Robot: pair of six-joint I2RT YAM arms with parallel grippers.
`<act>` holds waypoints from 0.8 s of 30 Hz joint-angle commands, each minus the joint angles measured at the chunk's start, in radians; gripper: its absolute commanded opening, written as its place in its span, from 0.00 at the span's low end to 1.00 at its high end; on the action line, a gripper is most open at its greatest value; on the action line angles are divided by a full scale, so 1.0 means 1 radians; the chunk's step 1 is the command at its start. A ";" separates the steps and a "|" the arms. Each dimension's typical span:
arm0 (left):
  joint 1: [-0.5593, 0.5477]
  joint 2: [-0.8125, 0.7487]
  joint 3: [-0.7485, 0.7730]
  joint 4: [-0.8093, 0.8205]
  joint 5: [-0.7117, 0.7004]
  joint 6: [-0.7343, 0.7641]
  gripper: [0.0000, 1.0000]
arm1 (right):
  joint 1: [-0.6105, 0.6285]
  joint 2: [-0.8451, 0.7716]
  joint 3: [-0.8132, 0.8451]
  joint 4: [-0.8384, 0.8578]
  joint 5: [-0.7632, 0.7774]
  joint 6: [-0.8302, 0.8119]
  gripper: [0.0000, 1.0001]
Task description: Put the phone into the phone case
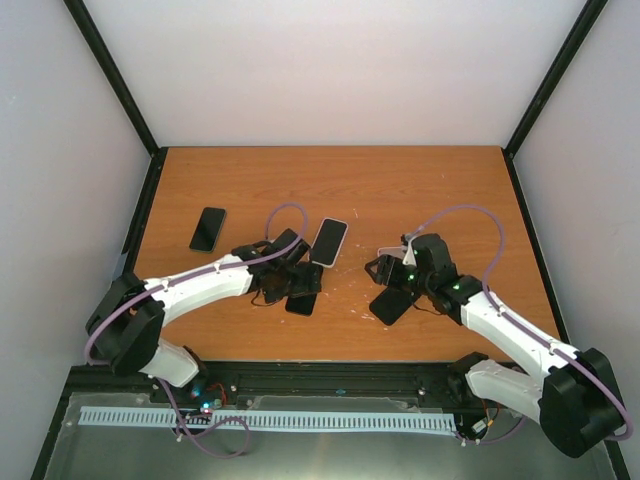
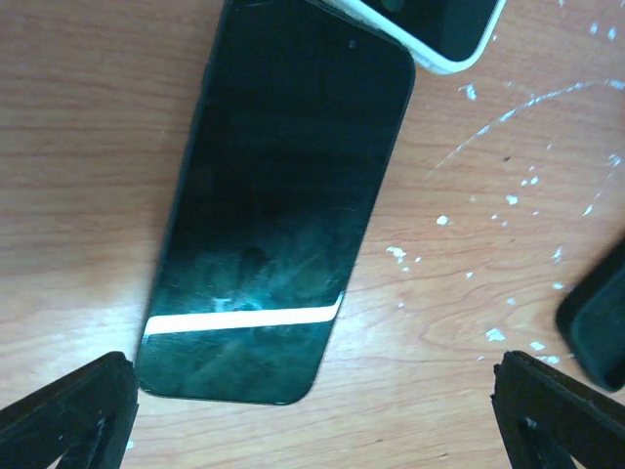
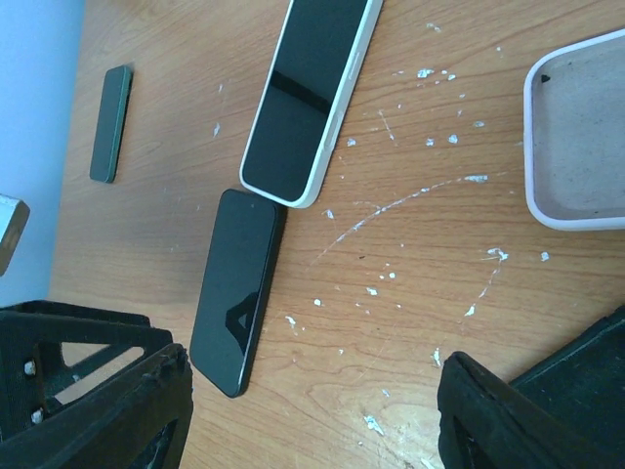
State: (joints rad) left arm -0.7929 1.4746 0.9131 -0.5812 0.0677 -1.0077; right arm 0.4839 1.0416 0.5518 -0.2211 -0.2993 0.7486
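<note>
A black phone [image 2: 283,205] lies screen up on the wooden table, also seen from above [image 1: 303,291] and in the right wrist view [image 3: 237,293]. My left gripper [image 2: 312,420] is open just above it, with the phone's near end between the fingers and neither finger touching it; from above the gripper [image 1: 288,275] covers part of the phone. An empty pale case [image 3: 578,127] lies open side up to the right. A black case [image 1: 393,304] lies under my right gripper [image 1: 388,275], and its corner shows in the left wrist view [image 2: 598,322]. My right gripper [image 3: 312,410] is open and empty.
A white-rimmed phone [image 1: 329,241] lies just beyond the black phone, its end touching or overlapping it [image 3: 308,98]. Another dark phone [image 1: 208,229] lies at the far left [image 3: 110,122]. White scratches and flecks mark the wood between the arms.
</note>
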 commanded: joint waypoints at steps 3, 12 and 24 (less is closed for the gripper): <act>0.026 0.005 0.029 -0.046 -0.095 0.341 0.99 | -0.002 -0.035 -0.014 -0.050 0.068 -0.022 0.67; 0.097 0.138 0.092 0.049 -0.028 0.493 0.95 | -0.005 -0.075 0.008 -0.243 0.338 0.001 0.67; 0.104 0.268 0.121 0.108 0.041 0.529 0.91 | -0.018 -0.036 -0.075 -0.322 0.468 0.205 0.58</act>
State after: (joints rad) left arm -0.6937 1.7218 0.9981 -0.5091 0.0799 -0.5106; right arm 0.4763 0.9924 0.5114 -0.4923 0.0891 0.8505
